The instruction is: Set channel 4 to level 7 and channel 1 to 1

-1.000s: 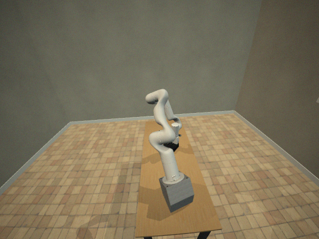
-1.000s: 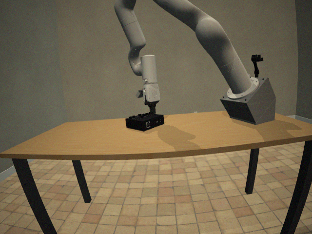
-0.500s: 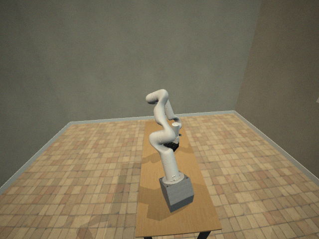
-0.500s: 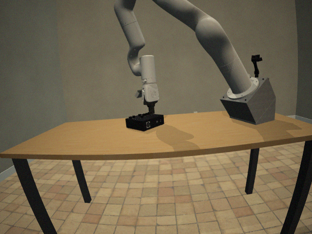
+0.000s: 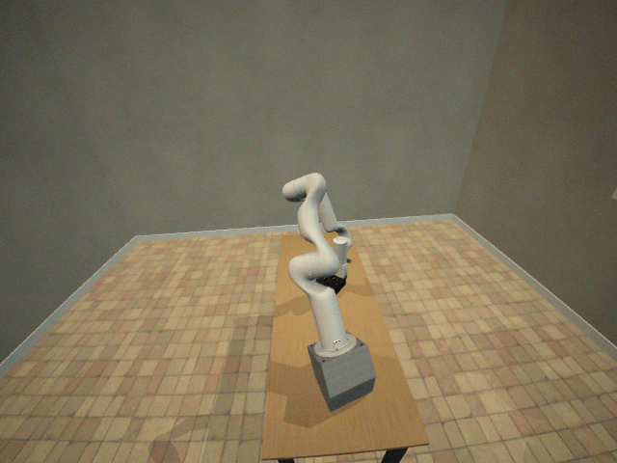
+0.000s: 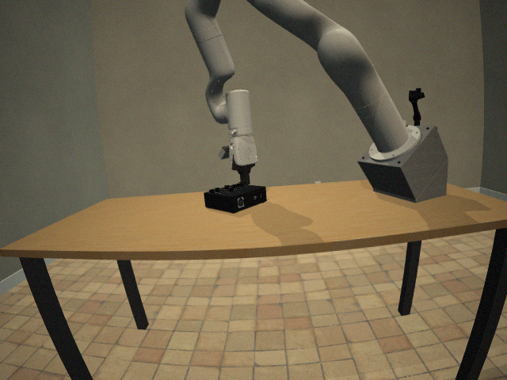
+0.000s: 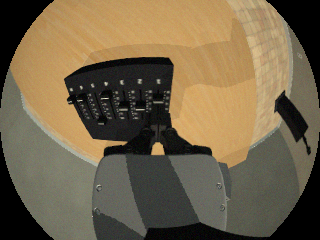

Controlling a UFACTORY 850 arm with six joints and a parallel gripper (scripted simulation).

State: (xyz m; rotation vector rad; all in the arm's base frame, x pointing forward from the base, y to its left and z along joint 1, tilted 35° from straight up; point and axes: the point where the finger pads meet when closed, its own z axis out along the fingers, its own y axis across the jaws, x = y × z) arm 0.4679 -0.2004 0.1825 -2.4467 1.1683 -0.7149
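"How did our lighting desk (image 5: 335, 283) (image 6: 221, 201) (image 7: 115, 131) look?"

"Black and boxy, with pale markings and fader caps at uneven heights."

"Where was it?"

"On the counter (image 5: 348, 318) (image 6: 163, 229) (image 7: 210, 112), beneath our fingers (image 6: 245, 176), which were pressed together."

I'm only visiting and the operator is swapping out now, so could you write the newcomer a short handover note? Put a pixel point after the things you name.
Gripper (image 6: 245, 182) (image 7: 157, 111): shut, nothing held, fingers down at the desk's edge beside the end fader.
Lighting desk (image 6: 221, 201) (image 7: 117, 131): standing on the table (image 5: 348, 318) (image 6: 163, 233) (image 7: 210, 115).
Done: cannot confirm; the scale marks are too small to read.
Left: check channels 4 and 1, keep the others at their starting levels, then take the arm away.
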